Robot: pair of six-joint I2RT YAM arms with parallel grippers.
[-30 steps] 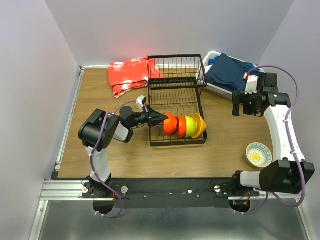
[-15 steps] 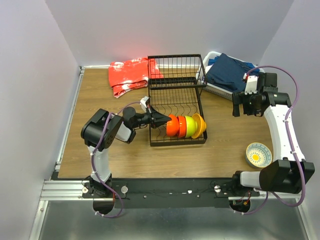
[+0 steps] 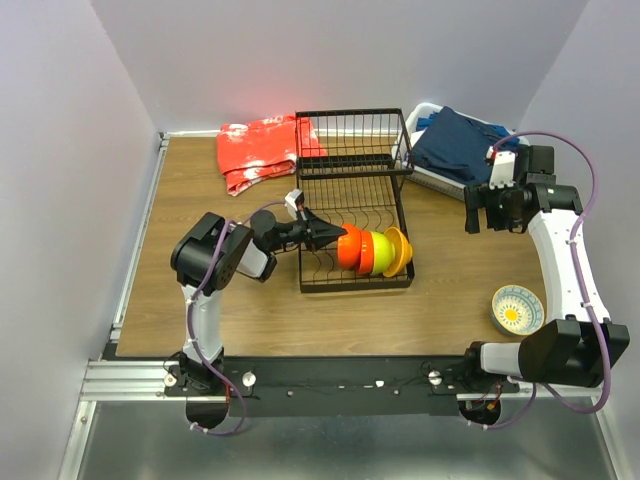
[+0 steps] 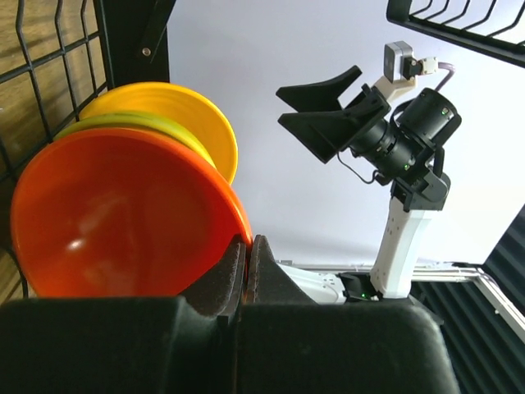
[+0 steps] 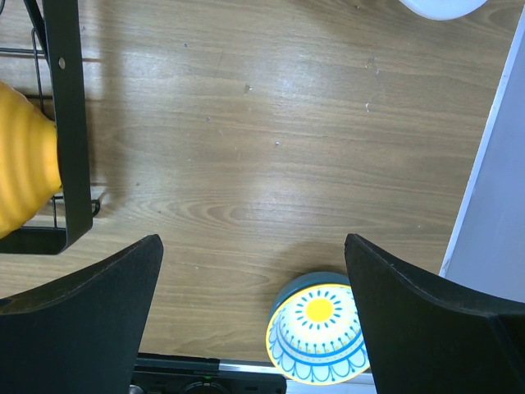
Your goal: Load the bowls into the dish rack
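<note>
Left gripper, fingers together, touches the rim of the red bowl. Push gently toward 3 o'clock, seating it upright in the rack. Right gripper: fingers apart, empty.

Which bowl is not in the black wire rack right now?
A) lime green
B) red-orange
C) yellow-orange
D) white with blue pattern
D: the white bowl with blue pattern lies on the table, while the red-orange bowl, lime green bowl and yellow-orange bowl are lined up in the dish rack.
</note>
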